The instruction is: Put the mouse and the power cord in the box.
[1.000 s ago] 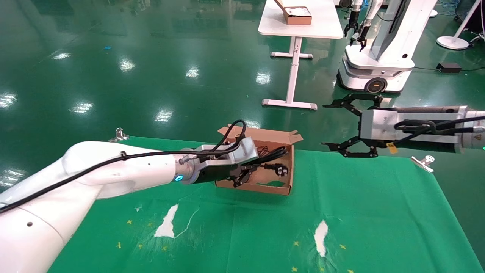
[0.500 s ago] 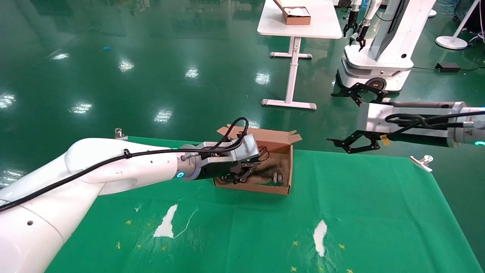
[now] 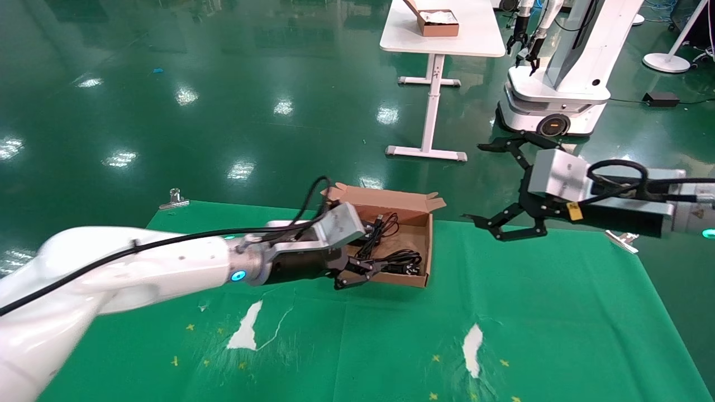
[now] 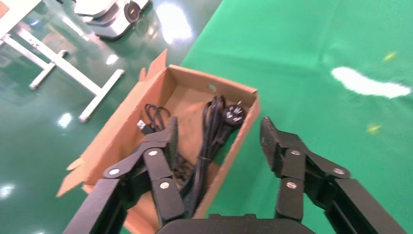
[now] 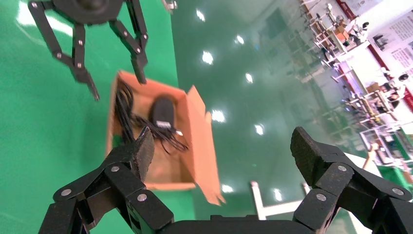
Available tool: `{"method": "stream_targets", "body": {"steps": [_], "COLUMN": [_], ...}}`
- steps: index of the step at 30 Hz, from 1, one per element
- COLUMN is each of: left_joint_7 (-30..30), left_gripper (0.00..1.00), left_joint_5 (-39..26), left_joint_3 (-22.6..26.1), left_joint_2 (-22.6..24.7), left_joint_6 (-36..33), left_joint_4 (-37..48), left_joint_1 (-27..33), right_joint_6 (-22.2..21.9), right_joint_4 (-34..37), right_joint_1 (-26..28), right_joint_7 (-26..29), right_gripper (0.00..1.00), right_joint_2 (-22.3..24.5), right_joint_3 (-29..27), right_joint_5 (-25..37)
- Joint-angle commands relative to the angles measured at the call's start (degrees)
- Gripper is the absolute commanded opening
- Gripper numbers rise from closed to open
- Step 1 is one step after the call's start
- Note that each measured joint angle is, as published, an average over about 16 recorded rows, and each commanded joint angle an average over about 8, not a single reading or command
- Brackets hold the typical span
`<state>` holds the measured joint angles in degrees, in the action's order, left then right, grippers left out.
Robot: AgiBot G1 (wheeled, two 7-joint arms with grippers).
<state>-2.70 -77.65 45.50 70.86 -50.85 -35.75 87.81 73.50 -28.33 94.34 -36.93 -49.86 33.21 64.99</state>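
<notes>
**A:** Your left gripper (image 3: 357, 274) sits at the near rim of the box (image 3: 420, 207), fingers spread wide and holding nothing. The left wrist view shows it plainly: one finger over the inside of the box, the other outside the cardboard wall, over the green cloth (image 3: 503, 312).

**B:** And the cargo?

**A:** The power cord (image 4: 210, 131) lies along the box floor, its pronged plug at the end by the near wall. The mouse (image 5: 163, 111) shows in the right wrist view, resting inside the box beside the cord, its thin cable bundled beside it. Both look to be in.

**B:** So what's left for you?

**A:** I'd say only the retreat. Keep that claw apart and lift straight up before pulling back, because the wall runs between your fingers and a sideways drag could shove the box or snag a loop of cord.

**B:** Right arm?

**A:** The right gripper (image 3: 500, 187) hangs in the air beyond the box's right end, jaws wide, empty, well apart from the cardboard. Leave it there.
</notes>
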Motion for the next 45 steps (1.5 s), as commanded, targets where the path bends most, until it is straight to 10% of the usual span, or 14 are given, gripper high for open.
{"method": "stream_targets", "body": {"steps": [1,45], "left_joint_7": [0.6,12.6], "left_gripper": [1.00,1.00], "left_joint_5": [1.5,33.5], "left_joint_3": [-1.2,-27.6], "left_joint_2": [-1.5,-33.5], "left_joint_6": [-1.4,-32.6], "left_joint_4": [-1.5,-35.4], "left_joint_1": [-1.1,-24.6], "right_joint_6": [0.5,11.8], "right_joint_4": [-1.9,-43.7], "right_joint_1": [-1.4,-31.7], "right_joint_7": [2.0,46.1], "right_gripper": [1.00,1.00], "right_joint_2": [0.6,14.3], "right_joint_3": [-0.7,-16.6], "right_joint_5": [-1.0,-22.4]}}
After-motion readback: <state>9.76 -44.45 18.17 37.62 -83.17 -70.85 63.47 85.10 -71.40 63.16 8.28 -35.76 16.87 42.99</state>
